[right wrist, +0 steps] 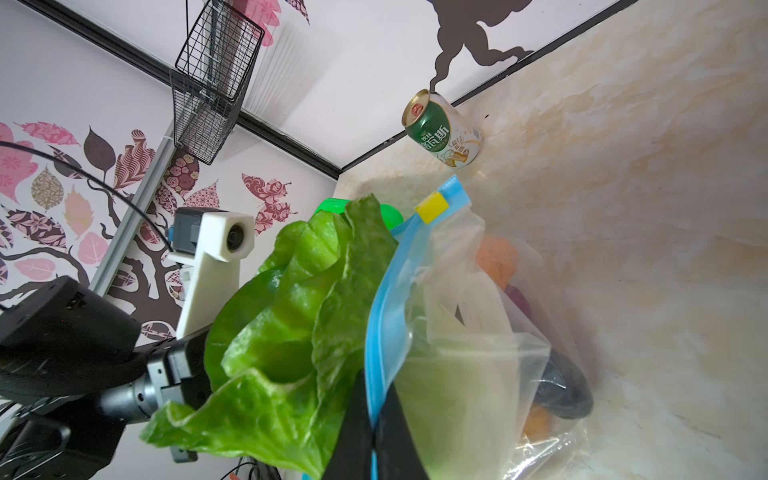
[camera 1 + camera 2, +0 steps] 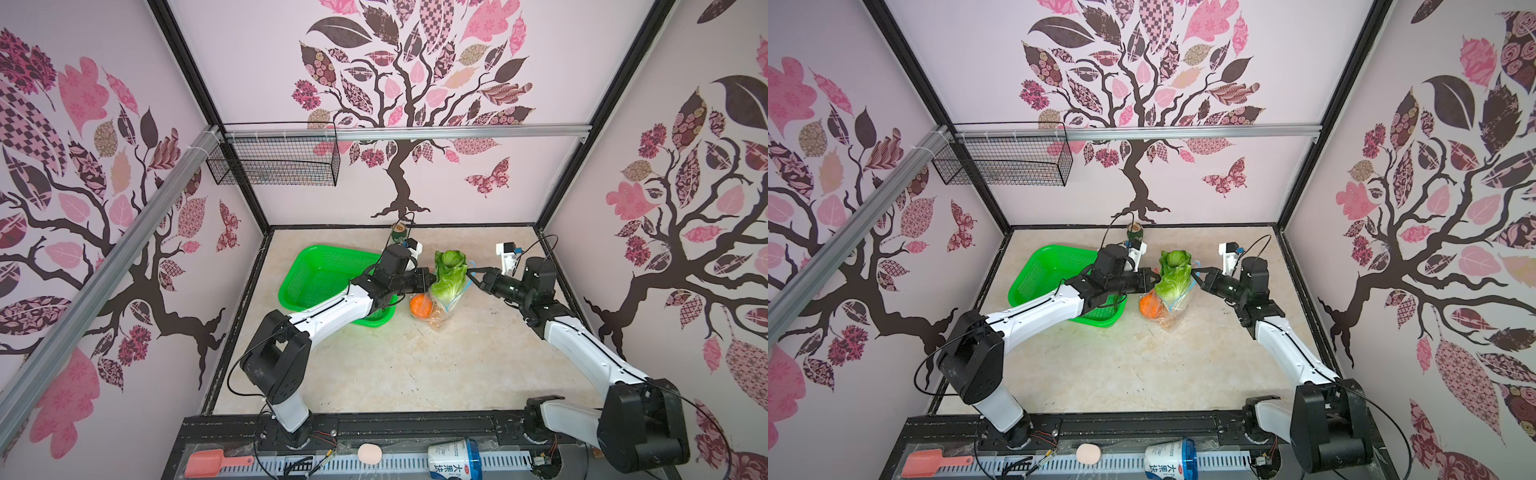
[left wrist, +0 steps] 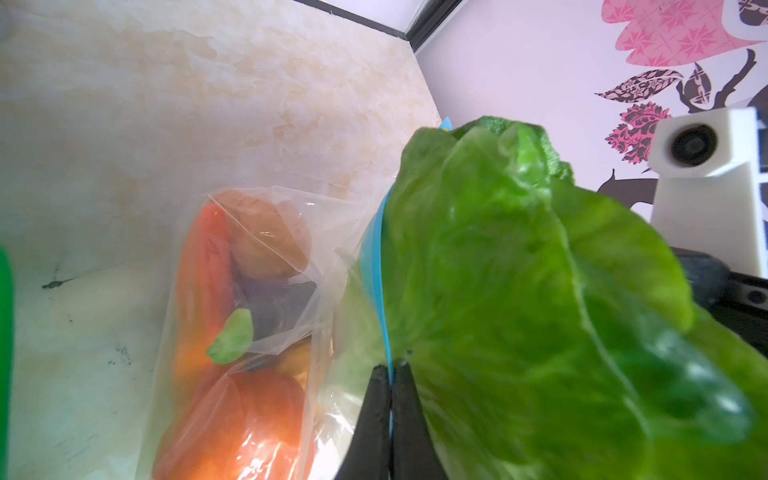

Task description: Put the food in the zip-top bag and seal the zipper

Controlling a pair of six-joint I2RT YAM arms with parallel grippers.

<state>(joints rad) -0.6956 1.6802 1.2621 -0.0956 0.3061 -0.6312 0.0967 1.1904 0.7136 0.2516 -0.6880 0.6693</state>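
The zip-top bag (image 2: pixel 441 312) rests on the table (image 2: pixel 415 365) between both grippers. Its long axis runs up and down: the closed end with the carrots (image 2: pixel 420 305) is lowest and the mouth points up. The napa cabbage (image 2: pixel 448 274) protrudes from the mouth. The left gripper (image 3: pixel 392 369) and right gripper (image 1: pixel 374 386) are each clamped on the zipper (image 1: pixel 390 291), from opposite sides. A can (image 2: pixel 399 235) stands beyond.

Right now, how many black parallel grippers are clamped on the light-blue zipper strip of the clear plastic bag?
2. The left gripper pinches the zipper strip on one side of the green leafy cabbage; the right gripper pinches it on the opposite side.
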